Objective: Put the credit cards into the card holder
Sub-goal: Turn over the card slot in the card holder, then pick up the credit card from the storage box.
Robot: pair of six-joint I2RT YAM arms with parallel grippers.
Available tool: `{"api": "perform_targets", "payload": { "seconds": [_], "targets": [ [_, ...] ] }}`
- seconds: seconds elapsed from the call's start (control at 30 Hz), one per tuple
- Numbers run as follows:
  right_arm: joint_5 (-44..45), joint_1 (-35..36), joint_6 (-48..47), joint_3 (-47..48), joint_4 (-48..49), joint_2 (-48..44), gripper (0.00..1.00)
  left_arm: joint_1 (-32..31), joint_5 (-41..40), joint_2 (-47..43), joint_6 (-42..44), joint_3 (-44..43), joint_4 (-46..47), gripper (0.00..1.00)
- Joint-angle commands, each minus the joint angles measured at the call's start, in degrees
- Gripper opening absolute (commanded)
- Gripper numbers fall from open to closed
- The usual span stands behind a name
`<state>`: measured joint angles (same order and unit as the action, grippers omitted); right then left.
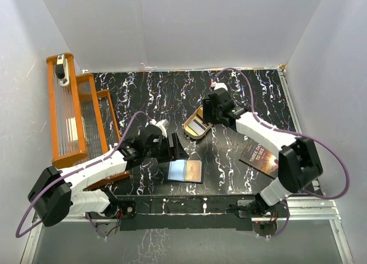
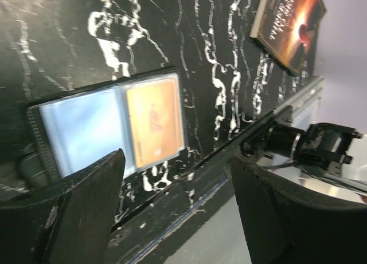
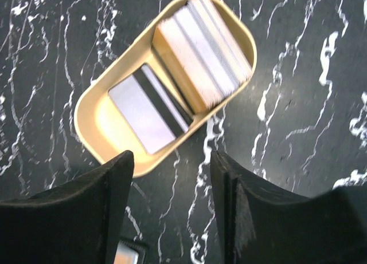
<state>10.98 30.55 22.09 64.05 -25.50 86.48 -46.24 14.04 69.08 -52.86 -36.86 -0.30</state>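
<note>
Nearest, the card holder (image 2: 109,126) lies open on the bench (image 1: 229,98), a gold-orange card (image 2: 153,122) in 1 clear pocket and nothing in the other. The left hand (image 2: 178,184) hovers spread and empty beside it. Further off, a book cover (image 1: 261,158) reads "THREE… TO SEE". Beyond, the right hand (image 3: 169,172) hangs spread, holding nothing, above the tan tray (image 3: 86,126) of remaining credit cards (image 3: 203,52). They stand tightly packed, so a pinch may drag 2 out or tip the tray.

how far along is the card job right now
Done: one gold-orange card sits in the open card holder. In hand: nothing; the left gripper and right gripper are open, the right one over the tan tray. Left: a stack of cards and one loose card lying in that tray.
</note>
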Motion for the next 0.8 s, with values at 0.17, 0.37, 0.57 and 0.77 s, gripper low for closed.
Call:
{"api": "perform_targets", "payload": {
  "seconds": [0.17, 0.37, 0.57, 0.77],
  "targets": [
    [3.1, -0.93, -11.31, 14.88, -2.11, 12.57, 0.61, 1.84, -10.55, -4.9, 9.36, -2.09, -19.24, 0.74],
    [4.61, -0.93, -14.89, 19.76, -4.7, 19.66, 0.61, 3.86, -10.43, -7.3, 11.1, -0.33, -20.19, 0.74],
    [9.51, -0.93, -16.73, 23.57, -7.61, 24.4, 0.61, 4.34, -9.25, -8.53, 12.22, 1.05, -19.04, 0.75],
    [12.83, -0.93, -17.46, 24.06, -7.42, 26.61, 0.59, 4.37, -8.44, -9.07, 12.9, 1.85, -18.66, 0.75]
  ]
}}
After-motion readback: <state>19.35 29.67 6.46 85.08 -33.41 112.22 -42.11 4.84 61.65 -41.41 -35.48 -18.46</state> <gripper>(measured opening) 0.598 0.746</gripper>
